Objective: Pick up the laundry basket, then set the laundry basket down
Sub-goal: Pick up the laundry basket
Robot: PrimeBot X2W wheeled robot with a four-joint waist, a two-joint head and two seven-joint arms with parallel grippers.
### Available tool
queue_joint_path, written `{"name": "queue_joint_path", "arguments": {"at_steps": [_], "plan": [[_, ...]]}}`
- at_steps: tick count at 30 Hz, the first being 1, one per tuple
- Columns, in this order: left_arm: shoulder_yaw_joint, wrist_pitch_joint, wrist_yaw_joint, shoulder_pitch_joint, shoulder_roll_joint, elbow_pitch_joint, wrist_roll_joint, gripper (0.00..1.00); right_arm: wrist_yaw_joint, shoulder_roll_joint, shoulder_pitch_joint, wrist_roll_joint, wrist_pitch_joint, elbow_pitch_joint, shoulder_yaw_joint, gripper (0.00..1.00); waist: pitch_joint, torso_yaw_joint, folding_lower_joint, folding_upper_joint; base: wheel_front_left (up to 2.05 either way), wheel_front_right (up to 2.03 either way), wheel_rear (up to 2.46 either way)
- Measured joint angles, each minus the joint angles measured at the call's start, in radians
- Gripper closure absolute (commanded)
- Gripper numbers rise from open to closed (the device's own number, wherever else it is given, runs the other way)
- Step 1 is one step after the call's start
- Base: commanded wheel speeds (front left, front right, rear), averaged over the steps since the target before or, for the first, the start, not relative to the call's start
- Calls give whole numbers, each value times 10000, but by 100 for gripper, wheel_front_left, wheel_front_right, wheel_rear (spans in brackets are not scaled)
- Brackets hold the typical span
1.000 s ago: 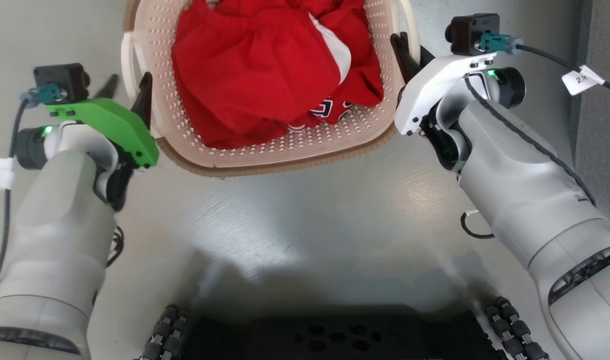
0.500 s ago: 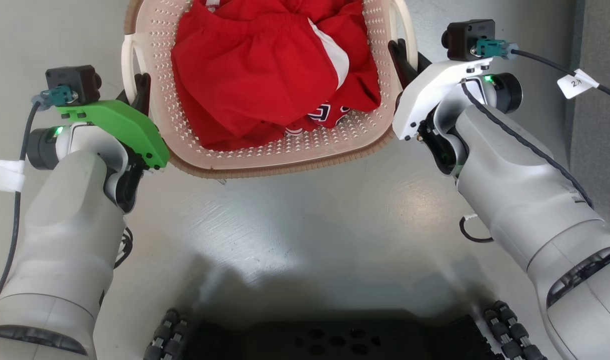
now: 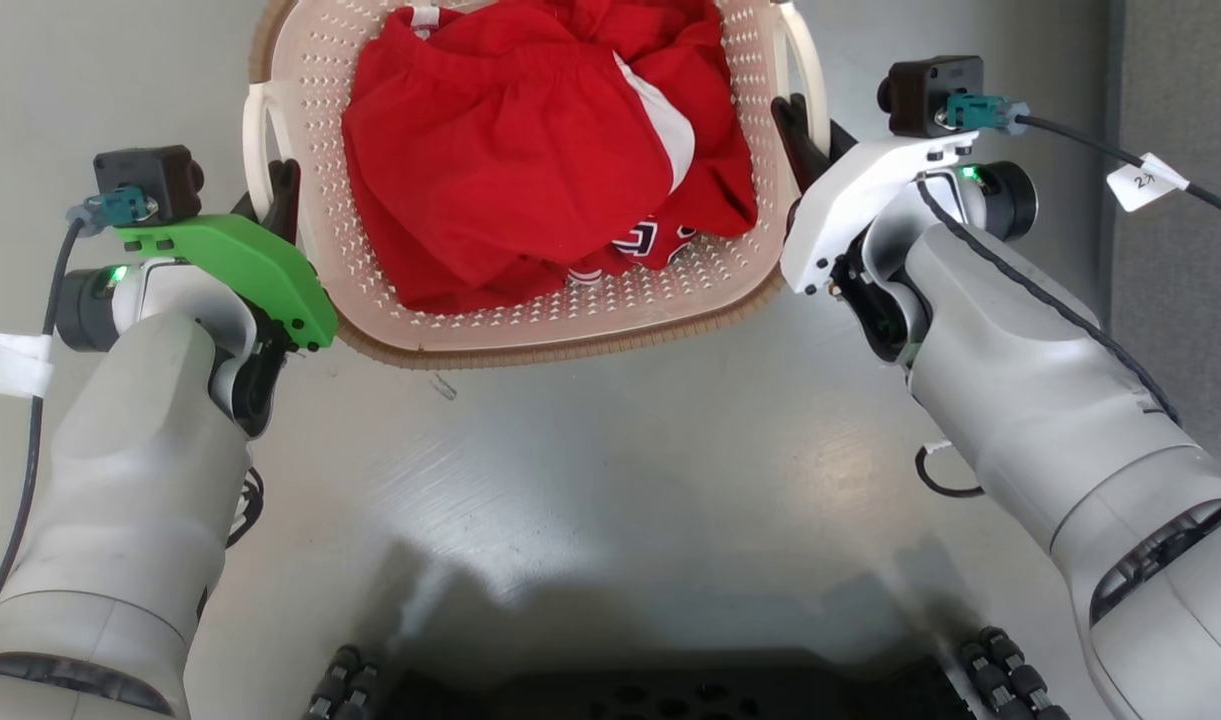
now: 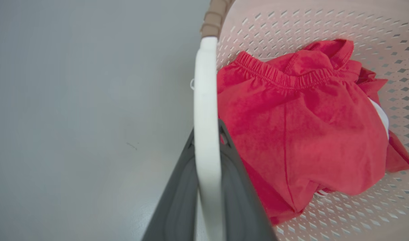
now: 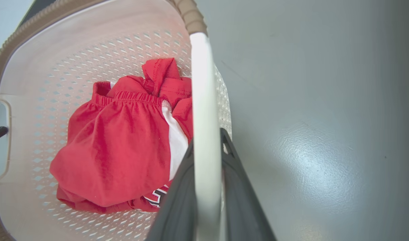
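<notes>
Seemingly mid-lift: left gripper (image 3: 268,195) clamps left handle (image 4: 206,83), right gripper (image 3: 810,125) clamps right handle (image 5: 201,100) of laundry basket (image 3: 570,325); set-down remains.

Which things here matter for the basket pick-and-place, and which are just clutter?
Job:
- laundry basket
- left handle, right handle
- left gripper, right gripper, jaws on either side of a handle

Just there:
- red clothes inside the basket
- grey floor
- white cable tag
</notes>
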Motion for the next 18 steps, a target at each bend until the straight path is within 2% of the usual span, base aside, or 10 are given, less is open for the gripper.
{"name": "queue_joint_path", "arguments": {"at_steps": [18], "plan": [[-617, 500, -4, 462, 90, 180, -554, 100, 182, 19, 609, 949, 372, 130, 523, 100, -1286, -225, 0, 0, 0, 0, 0]]}}
